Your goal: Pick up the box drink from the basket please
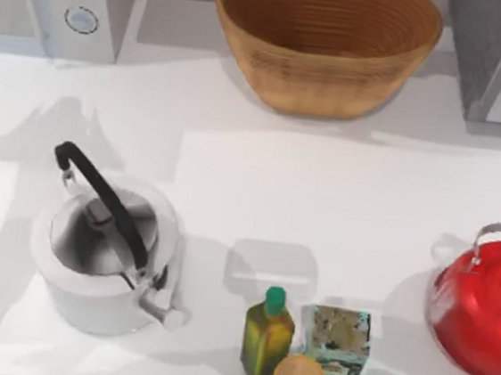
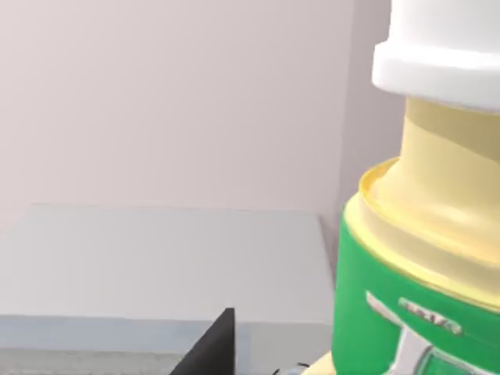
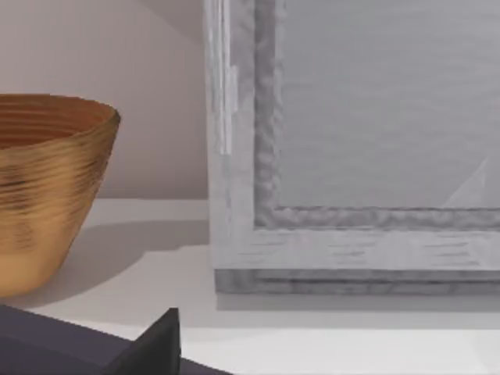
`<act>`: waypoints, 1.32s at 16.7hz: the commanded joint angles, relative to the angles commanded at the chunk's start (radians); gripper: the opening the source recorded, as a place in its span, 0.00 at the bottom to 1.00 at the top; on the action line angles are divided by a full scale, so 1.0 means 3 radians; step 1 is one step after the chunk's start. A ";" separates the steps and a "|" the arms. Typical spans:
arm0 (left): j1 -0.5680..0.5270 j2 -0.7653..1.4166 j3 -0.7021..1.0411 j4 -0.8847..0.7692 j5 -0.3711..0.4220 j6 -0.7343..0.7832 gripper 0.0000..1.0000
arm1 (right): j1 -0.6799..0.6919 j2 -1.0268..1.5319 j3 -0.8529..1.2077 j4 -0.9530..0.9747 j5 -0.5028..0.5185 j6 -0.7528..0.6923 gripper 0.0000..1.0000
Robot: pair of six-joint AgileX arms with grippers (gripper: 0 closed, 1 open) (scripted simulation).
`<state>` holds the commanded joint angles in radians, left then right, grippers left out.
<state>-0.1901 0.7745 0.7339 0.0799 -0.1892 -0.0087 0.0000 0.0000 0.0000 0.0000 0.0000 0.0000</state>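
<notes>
Top view: one basket (image 1: 326, 48), two kettles, one teal carton (image 1: 338, 344); end effector states indiscernible.

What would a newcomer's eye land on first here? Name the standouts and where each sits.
The wide wicker basket at the table's far edge, centre, draws the eye first; its ribbed inside looks empty. Next come the bright red kettle at the right edge and the white kettle with a black handle at front left. A cluster near the front includes an olive-oil bottle and a squat teal carton.
</notes>
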 joint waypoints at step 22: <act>0.0663 -0.2347 -0.2427 -0.0093 0.0576 0.0040 0.00 | 0.0000 0.0000 0.0000 0.0000 0.0000 0.0000 1.00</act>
<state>0.0089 0.0704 0.0056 0.0519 -0.0165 0.0034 0.0000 0.0000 0.0000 0.0000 0.0000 0.0000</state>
